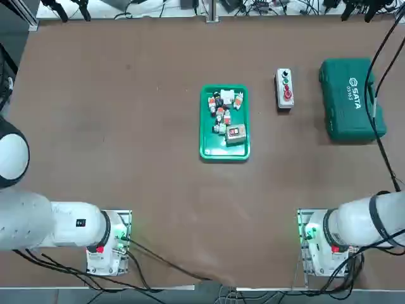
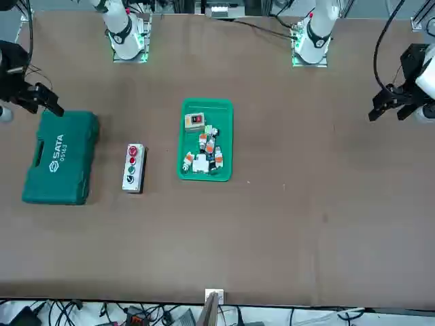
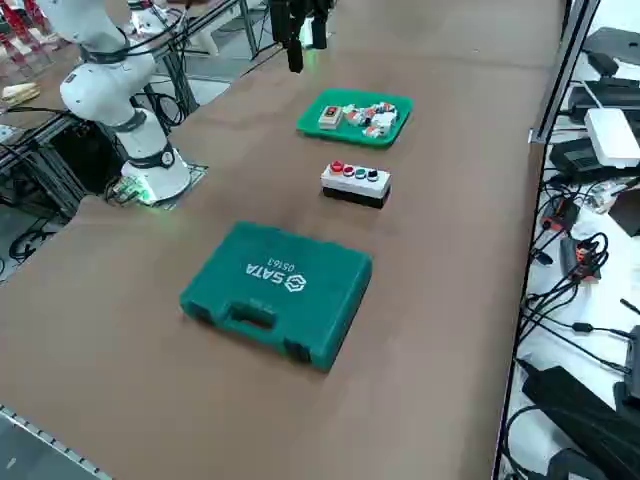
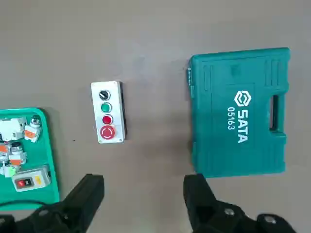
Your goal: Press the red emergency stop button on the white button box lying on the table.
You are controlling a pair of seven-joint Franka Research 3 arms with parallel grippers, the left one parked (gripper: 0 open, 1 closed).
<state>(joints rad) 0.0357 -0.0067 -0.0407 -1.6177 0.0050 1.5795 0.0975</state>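
Top view, left to right: brown worktop [image 1: 126, 158], green tray [image 1: 224, 152] of small parts near centre, then the white button box [image 1: 285, 88] just right of it, then the green case [image 1: 347, 99] marked SATA nearest the right edge. All three lie apart, none touching.

Box lies flat on the worktop, long axis running away from the robot. Buttons in a row on top: black farthest from the robot, green, a small red one, then the red emergency stop button [image 1: 287, 95] at the near end. Wrist view shows the same row clearly, big red button [image 4: 107, 131] largest, at the end of the box [image 4: 108, 112] nearest the fingers.

Right hand [image 4: 143, 194]: released, two black fingers [image 4: 90, 191] spread wide with bare worktop between them, grasping nothing. It hangs well above the worktop, looking down, between box and case [image 4: 238, 111], touching neither. Tray [image 4: 48, 160] at the edge of that view.

Front view: right hand [image 2: 41, 98] at the far left, raised, over the far edge of the case [image 2: 61, 159]; box [image 2: 134, 167] sits between case and tray [image 2: 228, 136], well clear of the hand. Button [image 2: 132, 151] unpressed, nothing on it.
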